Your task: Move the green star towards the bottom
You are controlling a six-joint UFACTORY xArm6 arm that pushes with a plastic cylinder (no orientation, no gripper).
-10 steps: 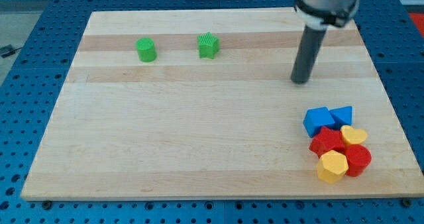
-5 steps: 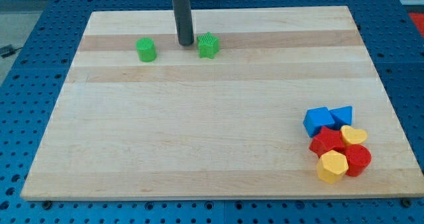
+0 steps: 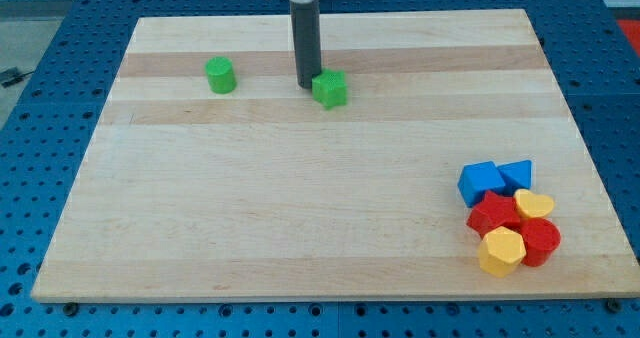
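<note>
Green star (image 3: pixel 330 89) sits on the far half of the wooden board (image 3: pixel 300 208), a little left of the board's middle line, and my tip (image 3: pixel 306 85) stands just at its left and far side, touching it or nearly so; the exact contact cannot be made out. The rod (image 3: pixel 305 43) rises straight up from there toward the view's top, where its upper end leaves the picture under a pale collar. The arm ends in this plain rod, so there are no jaws to be spread or pressed together, and nothing is pinched.

Well to the left of the tip, at about the same depth on the board, stands a green cylinder (image 3: pixel 220 75), apart from the star and the rod.

Far off at the near right corner lies a tight cluster. A blue cube (image 3: pixel 481 183) and a blue triangular block (image 3: pixel 517 174) sit side by side at its far edge. Just nearer come a red block (image 3: pixel 493 215) whose shape is unclear and a yellow block (image 3: pixel 533 203) resting against it. Nearest are a yellow hexagonal block (image 3: pixel 501 251) and a red cylinder (image 3: pixel 541 241), touching each other.

The board lies on a blue perforated table (image 3: pixel 50 98). No containers show; every block rests directly on the wood.
</note>
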